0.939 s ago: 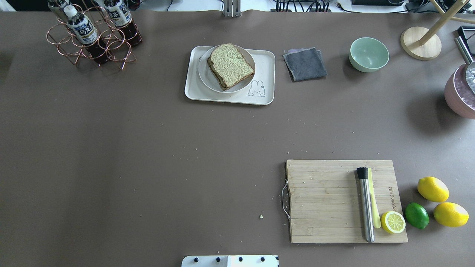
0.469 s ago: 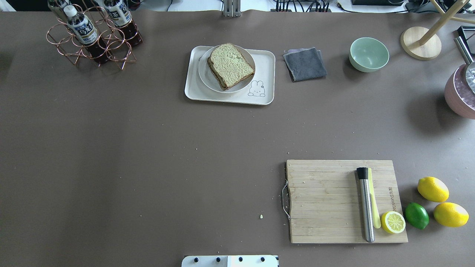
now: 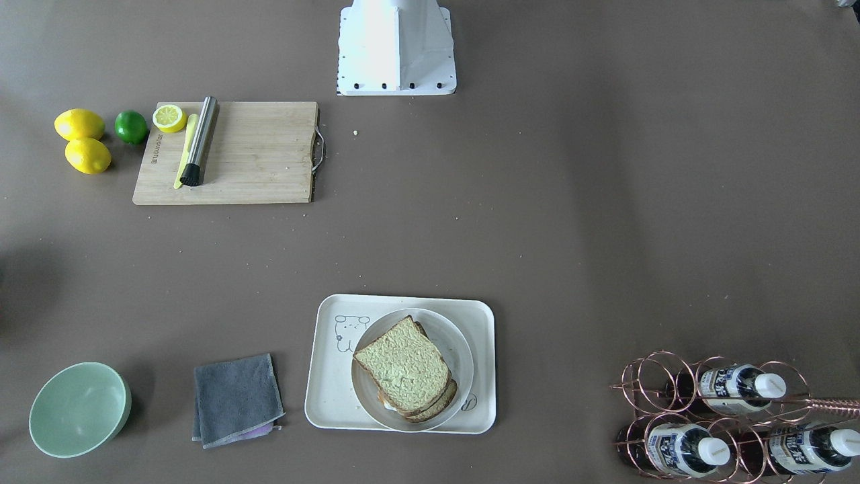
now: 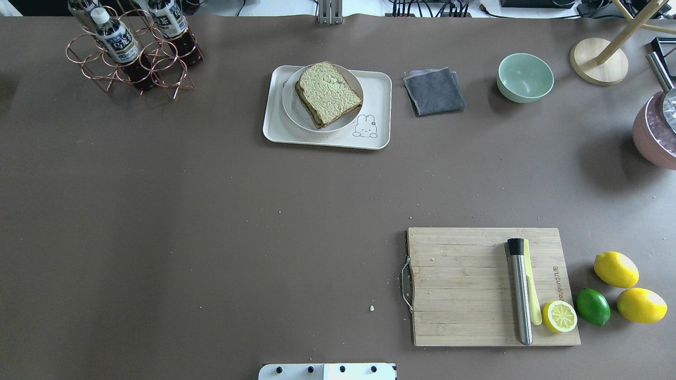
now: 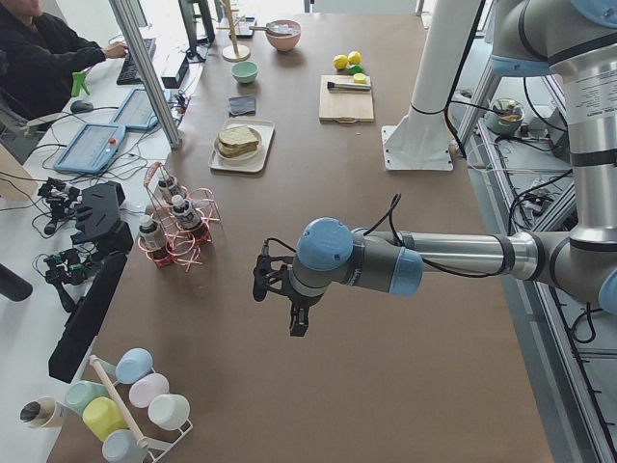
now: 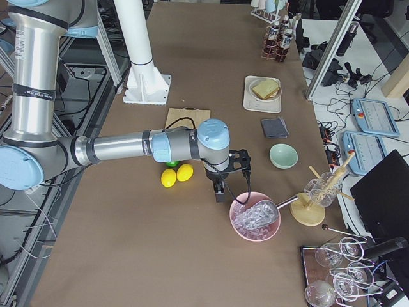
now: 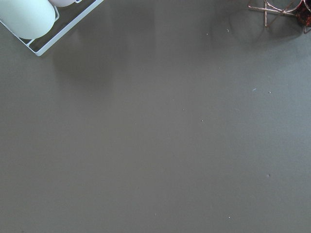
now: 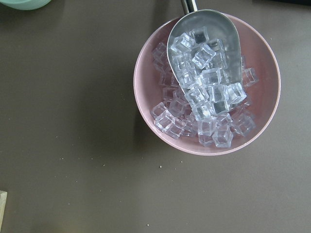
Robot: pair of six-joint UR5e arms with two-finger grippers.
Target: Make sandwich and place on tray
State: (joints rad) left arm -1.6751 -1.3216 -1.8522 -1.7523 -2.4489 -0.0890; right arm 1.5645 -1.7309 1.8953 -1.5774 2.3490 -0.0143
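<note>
Sandwich (image 4: 328,92) lies stacked on the round plate (image 4: 291,108), and the plate sits inside the tray (image 4: 377,87) at the far middle of the tabletop (image 4: 211,211). The top slice is roughly square with no real long axis; its domed crust end points away from the robot.

Both arms are well apart from it, one at each end of the tabletop. Left end effector (image 5: 289,299) hangs over bare tabletop between the mug rack (image 7: 43,29) and the bottle rack (image 4: 132,53), so the sandwich lies beyond that rack. Right end effector (image 6: 223,185) hangs over the pink bowl (image 8: 206,82) of ice, with the green bowl (image 4: 525,77) and grey cloth (image 4: 434,91) between it and the tray. Right is probably the nearer arm, though not by much. Whether either end effector is open or closed cannot be told; neither carries anything visible.

Cutting board (image 4: 465,285) is on the near right, out of the way. The sandwich looks assembled and on the tray, so the task is likely finished.
</note>
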